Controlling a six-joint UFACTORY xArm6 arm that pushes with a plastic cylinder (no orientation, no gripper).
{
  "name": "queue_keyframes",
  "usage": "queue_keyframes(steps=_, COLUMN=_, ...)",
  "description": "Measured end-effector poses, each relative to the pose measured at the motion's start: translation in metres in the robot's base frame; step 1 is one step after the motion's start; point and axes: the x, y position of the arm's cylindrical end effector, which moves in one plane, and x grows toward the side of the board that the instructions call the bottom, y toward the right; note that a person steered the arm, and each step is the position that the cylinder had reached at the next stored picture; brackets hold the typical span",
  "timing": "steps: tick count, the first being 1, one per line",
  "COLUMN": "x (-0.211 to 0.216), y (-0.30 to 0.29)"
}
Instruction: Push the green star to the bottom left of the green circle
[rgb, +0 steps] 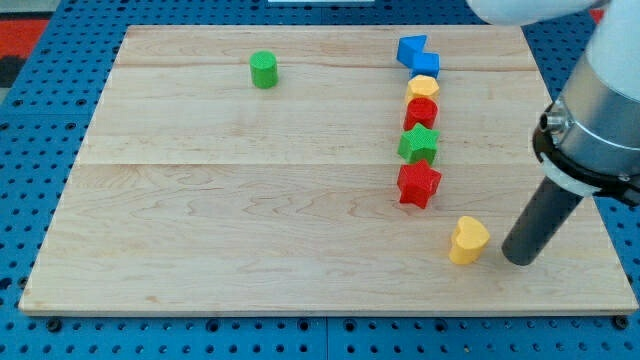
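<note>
A: So, where's the green star (419, 144) rn?

B: Mid-right of the wooden bench (200, 220), in a col. of blocks running top to bottom. Above it a red block (421, 112), round, touching it; below it a red star (418, 185), touching or nearly so.

A: Rest of the col.?

B: At the top a blue block (416, 54), angular, shape hard to call. Under it a yellow block (423, 87), flat-sided, prob. a hexagon, resting against the red one.

A: And the green circle (263, 70)?

B: Upper left part of the bench, alone, well apart from the col. It's a short cylinder. Star is far to the view's right of it and lower.

A: My tip (520, 258)?

B: Lower right of the bench, at the end of the dark rod coming down from the grey arm. Just beside a yellow heart (468, 239), on its right side w/ a small gap, not touching as far as I can see. Tip is well below and right of the green star; red star is nearer to it.

A: Gripper state?

B: No gripper on this rig, just the rod, so nothing released or clenched to report.
</note>
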Motion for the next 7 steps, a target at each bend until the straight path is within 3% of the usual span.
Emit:
queue_keyframes(steps=2, x=-0.019, y=-0.057)
queue_keyframes(steps=4, x=-0.083, y=-0.023)
queue_keyframes(steps=5, x=-0.124, y=-0.046)
queue_keyframes(steps=6, x=-0.136, y=-0.039)
queue_keyframes(steps=7, x=-0.141, y=-0.094)
